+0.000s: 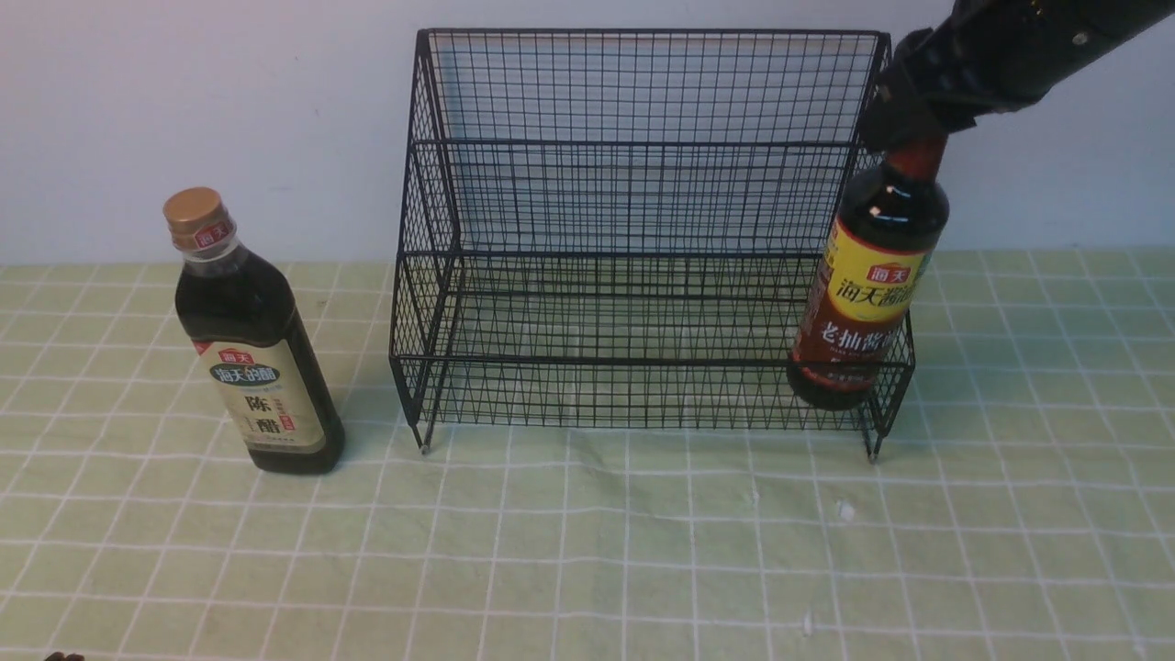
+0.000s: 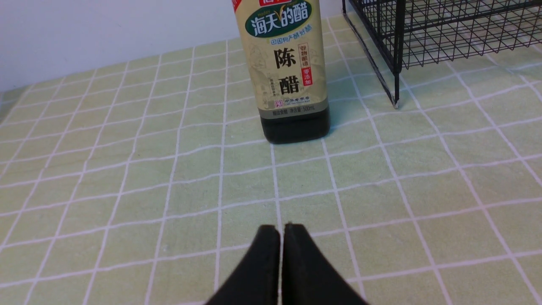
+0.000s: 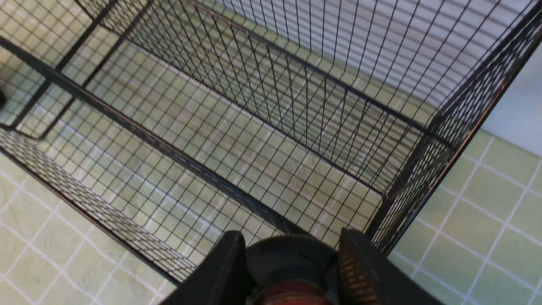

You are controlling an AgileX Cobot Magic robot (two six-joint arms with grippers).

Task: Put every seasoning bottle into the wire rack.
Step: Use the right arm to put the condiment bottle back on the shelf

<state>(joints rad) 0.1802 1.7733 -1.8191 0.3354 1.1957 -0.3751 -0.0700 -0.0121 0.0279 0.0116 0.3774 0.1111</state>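
Clamping the red-necked bottle (image 1: 872, 285) by its neck at right of frame, seemingly in the lower corner of the wire rack (image 1: 643, 144), the right tool (image 1: 913, 138) could topple it if released tilted; left tool (image 2: 281, 231) closed, empty.

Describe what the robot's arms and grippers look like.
Left gripper: two matte black jaws, wedge-shaped, tapering to narrow tips. Right gripper: black jaws, one with a dotted inner face. Right arm: bulky black casing with small silvery screws. No cables visible.
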